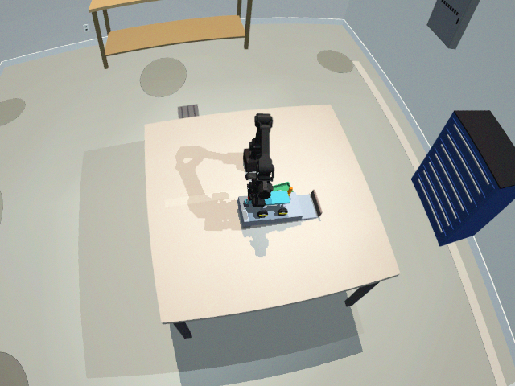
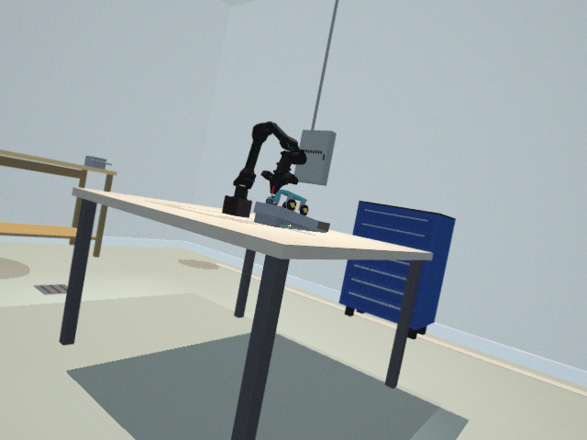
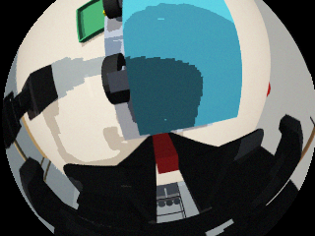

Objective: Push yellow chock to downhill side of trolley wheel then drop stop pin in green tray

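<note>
The cyan trolley (image 1: 279,198) (image 2: 293,194) (image 3: 221,59) stands on the grey ramp (image 1: 308,206) (image 2: 308,222), its near wheels showing in the top view. My gripper (image 1: 252,203) (image 2: 273,188) (image 3: 160,138) is shut on the red head of the stop pin (image 3: 166,156) at the trolley's uphill end. The pin's lower part is hidden. The chock's orange handle (image 1: 290,190) shows at the trolley's far side, near its downhill end. The chock's base is hidden, so its contact with a wheel cannot be told. The green tray (image 1: 282,186) (image 3: 92,22) lies behind the ramp and holds nothing that I can see.
A dark brown end board (image 1: 316,203) (image 2: 323,225) stands across the ramp's low end. The ramp rests on the pale table (image 1: 274,265) (image 2: 189,222). The trolley's deck lies close beside my fingers. The arm's base (image 2: 236,205) stands behind the ramp.
</note>
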Robot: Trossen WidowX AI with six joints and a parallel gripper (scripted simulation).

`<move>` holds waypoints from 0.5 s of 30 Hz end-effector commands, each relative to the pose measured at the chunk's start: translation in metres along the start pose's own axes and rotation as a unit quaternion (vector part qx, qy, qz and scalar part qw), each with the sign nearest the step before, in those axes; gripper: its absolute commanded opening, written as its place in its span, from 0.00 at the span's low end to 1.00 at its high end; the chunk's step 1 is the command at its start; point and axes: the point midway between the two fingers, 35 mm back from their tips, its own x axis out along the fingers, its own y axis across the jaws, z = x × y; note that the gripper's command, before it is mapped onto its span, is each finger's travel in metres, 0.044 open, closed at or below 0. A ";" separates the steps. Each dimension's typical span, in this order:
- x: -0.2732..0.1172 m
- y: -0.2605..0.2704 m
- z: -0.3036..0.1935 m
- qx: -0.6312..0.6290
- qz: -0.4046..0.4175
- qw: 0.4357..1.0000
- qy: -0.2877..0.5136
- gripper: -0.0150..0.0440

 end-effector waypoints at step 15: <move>-0.015 0.000 -0.002 0.002 -0.002 1.000 0.002 0.25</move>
